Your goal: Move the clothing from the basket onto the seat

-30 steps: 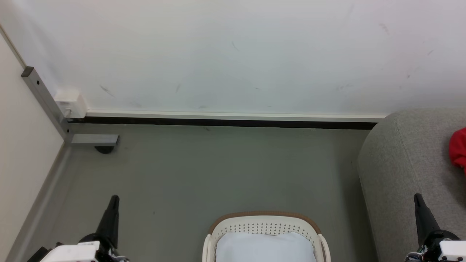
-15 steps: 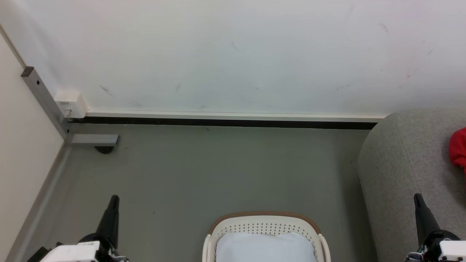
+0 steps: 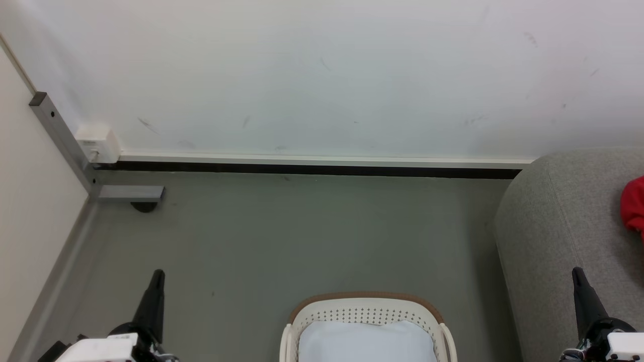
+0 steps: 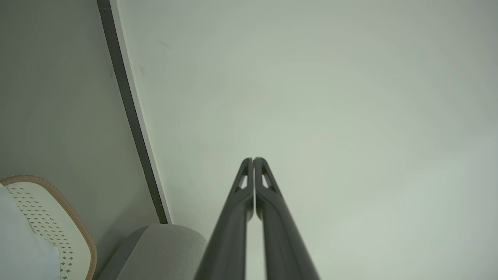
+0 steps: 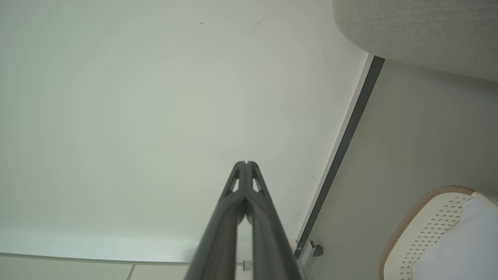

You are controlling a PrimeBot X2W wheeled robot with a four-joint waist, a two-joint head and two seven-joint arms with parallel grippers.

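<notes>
Left claw (image 4: pixel 253 160) closed tight, no gap at tip, holding nothing. Right claw (image 5: pixel 246 163) likewise closed and empty. Both point toward white wall (image 3: pixel 322 75). Basket (image 3: pixel 367 297) on floor (image 3: pixel 302 236) between claws, apart from each. White garment (image 3: pixel 365 342) inside basket. Seat (image 3: pixel 558 216) behind right claw in view, on both its sides. Red garment (image 3: pixel 635 201) on seat, beyond right claw tip.

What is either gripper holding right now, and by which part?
Nothing. The left gripper and right gripper are both shut on air, fingers pressed together; the white garment lies in the basket.
</notes>
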